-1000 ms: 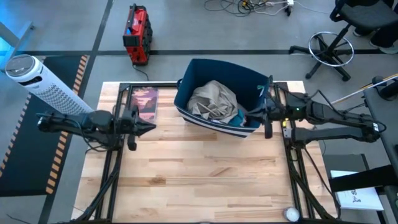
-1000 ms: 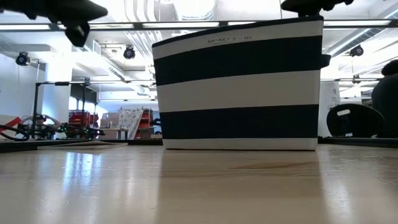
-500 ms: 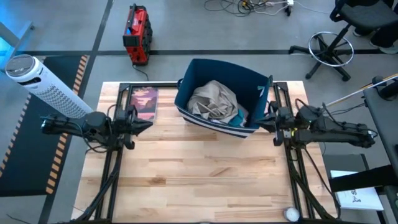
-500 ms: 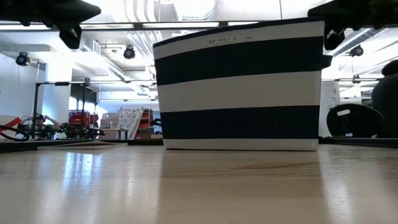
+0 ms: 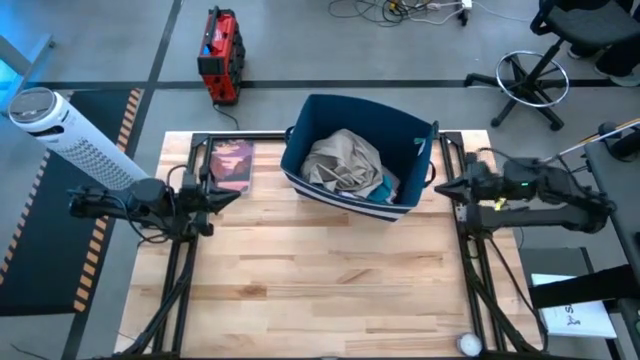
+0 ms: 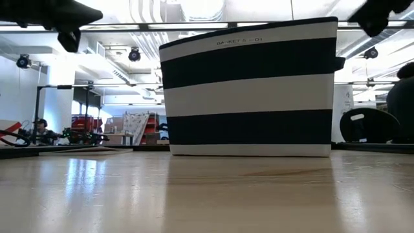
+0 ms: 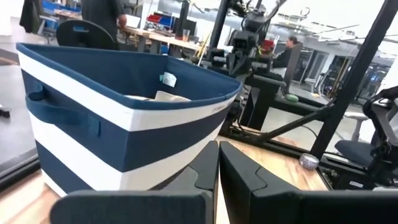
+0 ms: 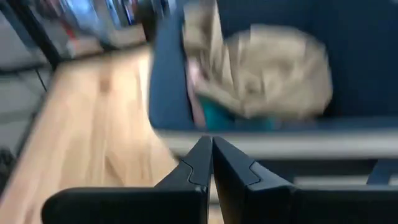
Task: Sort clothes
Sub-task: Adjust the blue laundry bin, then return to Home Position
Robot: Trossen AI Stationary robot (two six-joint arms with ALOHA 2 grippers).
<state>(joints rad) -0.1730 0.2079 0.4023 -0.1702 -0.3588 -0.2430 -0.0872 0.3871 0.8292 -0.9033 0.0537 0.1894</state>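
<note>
A navy bin with white stripes stands at the table's far middle. Inside it lie the clothes: a grey-beige garment on top and a teal piece at its right side. The right wrist view shows the same beige garment and teal piece. My left gripper is shut and empty, left of the bin, pointing level at it. My right gripper is shut and empty, just right of the bin, tipped down toward its rim.
A flat pink book lies at the far left of the table. The near half of the wooden tabletop is bare. Metal frame rails run along both sides. A white ball sits at the near right corner.
My right gripper has drawn back from over the bin's right rim toward the table's right edge and tipped further down, still shut. My left gripper has pulled back a little toward the left edge.
</note>
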